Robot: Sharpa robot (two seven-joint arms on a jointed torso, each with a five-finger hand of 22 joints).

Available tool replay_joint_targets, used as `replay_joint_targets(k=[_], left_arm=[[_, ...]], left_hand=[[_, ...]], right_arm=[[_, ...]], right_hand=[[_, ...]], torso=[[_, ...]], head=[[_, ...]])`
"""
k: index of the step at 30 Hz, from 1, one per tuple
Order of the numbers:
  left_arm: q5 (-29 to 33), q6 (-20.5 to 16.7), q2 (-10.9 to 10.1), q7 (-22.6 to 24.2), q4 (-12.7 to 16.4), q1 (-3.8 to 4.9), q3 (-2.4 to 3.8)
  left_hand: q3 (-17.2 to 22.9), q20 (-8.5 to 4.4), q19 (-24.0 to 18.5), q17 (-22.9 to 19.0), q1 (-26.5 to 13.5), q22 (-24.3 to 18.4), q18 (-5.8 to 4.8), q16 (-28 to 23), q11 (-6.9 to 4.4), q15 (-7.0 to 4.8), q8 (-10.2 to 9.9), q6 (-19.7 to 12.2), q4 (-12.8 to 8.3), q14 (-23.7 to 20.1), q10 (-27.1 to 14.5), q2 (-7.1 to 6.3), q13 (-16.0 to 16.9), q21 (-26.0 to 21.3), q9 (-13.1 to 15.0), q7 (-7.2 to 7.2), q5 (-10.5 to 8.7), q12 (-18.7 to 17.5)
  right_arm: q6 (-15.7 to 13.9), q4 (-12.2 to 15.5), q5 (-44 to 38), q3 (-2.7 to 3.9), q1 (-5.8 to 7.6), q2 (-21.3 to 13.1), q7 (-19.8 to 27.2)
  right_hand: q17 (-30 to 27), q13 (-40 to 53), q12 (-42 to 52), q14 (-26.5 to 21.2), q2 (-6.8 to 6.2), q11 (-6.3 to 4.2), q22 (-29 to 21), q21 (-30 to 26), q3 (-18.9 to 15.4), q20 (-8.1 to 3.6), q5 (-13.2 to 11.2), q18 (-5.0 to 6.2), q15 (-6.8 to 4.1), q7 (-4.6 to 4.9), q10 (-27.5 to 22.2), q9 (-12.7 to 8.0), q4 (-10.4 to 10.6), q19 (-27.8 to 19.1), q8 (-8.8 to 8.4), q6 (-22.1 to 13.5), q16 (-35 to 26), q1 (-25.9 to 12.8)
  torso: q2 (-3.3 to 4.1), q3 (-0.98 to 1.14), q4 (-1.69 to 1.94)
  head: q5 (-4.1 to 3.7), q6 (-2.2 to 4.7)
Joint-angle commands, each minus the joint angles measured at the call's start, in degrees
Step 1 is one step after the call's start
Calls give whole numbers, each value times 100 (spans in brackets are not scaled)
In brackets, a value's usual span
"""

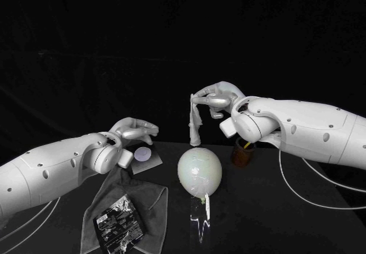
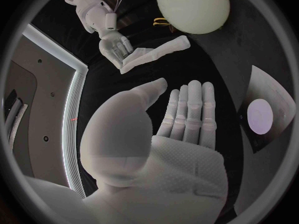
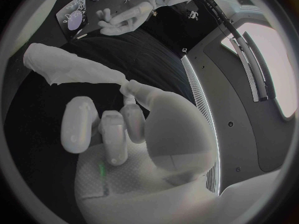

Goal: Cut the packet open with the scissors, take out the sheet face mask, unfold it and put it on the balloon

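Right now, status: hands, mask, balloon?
Right hand pinches folded white sheet mask, hanging over pale oval balloon. Left hand holds nothing. Black printed packet lies on grey cloth, clear of balloon.

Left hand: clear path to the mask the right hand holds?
Probably yes. The left hand is empty with fingers apart, and only open space lies between it and the mask, which dangles from the right hand above the balloon.

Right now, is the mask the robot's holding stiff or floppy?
Likely floppy: the mask hangs limp from the right hand in a narrow strip. It looks thin, so it may swing or cling when lowered onto the balloon.
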Motion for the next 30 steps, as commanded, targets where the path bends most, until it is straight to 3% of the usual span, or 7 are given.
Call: replay_joint_targets(k=[1, 3, 9, 16, 21, 30], left_arm=[[567, 155, 68, 1153, -33, 5, 14], [681, 152, 117, 1327, -78, 4, 16], [906, 138, 249, 1595, -256, 4, 22], [1038, 273, 373, 1777, -413, 4, 26], [977, 411, 442, 1800, -435, 4, 28], [785, 683, 661, 1639, -576, 3, 31]], left_hand=[[-38, 179, -221, -243, 81, -354, -100, -247, 79, 107, 47, 0, 53, -326, -17, -4, -239, -581, -21, 37, -12, -184], [-93, 309, -186, -444, 110, -644, -33, -356, 93, 140, 70, 11, 80, -431, 54, 6, -435, -1009, -50, 48, -10, -276], [-134, 400, -115, -706, 169, -935, 32, -562, 126, 200, 85, 14, 86, -632, 60, 26, -650, -1433, -97, 73, -5, -378], [-237, 417, -245, -1215, 226, -1352, -127, -1289, 209, 351, 36, -41, 62, -931, 19, 0, -966, -2086, -190, 129, -10, -640], [-514, 419, -258, -1586, 277, -1616, -253, -1912, 305, 473, -80, -164, 13, -1020, -127, -25, -983, -2476, -279, 113, -28, -934], [-1035, 418, -158, -1970, 389, -1905, -332, -2683, 283, 534, -263, -290, -10, -977, -327, 116, -984, -2867, -383, 104, -213, -1353]], right_arm=[[386, -58, -920, 5, 38, 52, -191], [496, -122, -1340, 5, 79, 97, -283], [1001, -355, -2442, 4, 230, 235, -613], [1550, -506, -3746, 4, 399, 425, -1032], [1681, -522, -4505, 3, 461, 561, -1279], [1742, -446, -5636, 4, 500, 727, -1502]], right_hand=[[1428, 446, 9, 589, -3, -5, 994, 15, 24, 5, 13, 42, -30, -1, 4, 90, -37, 27, 26, 28, 15, 15], [1430, 446, 9, 589, -6, -5, 997, 24, 26, 5, 13, 40, -30, -1, 4, 90, -41, 30, 28, 27, 16, 15], [1449, 453, 16, 594, -20, -5, 1019, 104, 33, 5, 13, 23, -30, -1, 10, 91, -59, 65, 34, 29, 24, 13], [1460, 452, 13, 597, -27, -5, 1042, 191, 35, 5, 13, 5, -29, -2, 10, 92, -67, 104, 38, 32, 28, 12], [1459, 463, 27, 596, -35, -6, 1053, 229, 35, 5, 13, -3, -29, -4, 19, 93, -70, 122, 43, 36, 28, 7], [1457, 472, 37, 596, -56, -10, 1067, 281, 28, 3, 13, -13, -25, -13, 30, 95, -63, 146, 57, 50, 27, -22]], torso=[[-1, 1, -1], [-2, 2, -1], [-8, 2, 2], [-7, 1, 3], [-7, -2, 11], [-2, -7, 8]], head=[[2, -2], [0, -4], [-14, -3], [-25, 18], [-21, 35], [19, 37]])
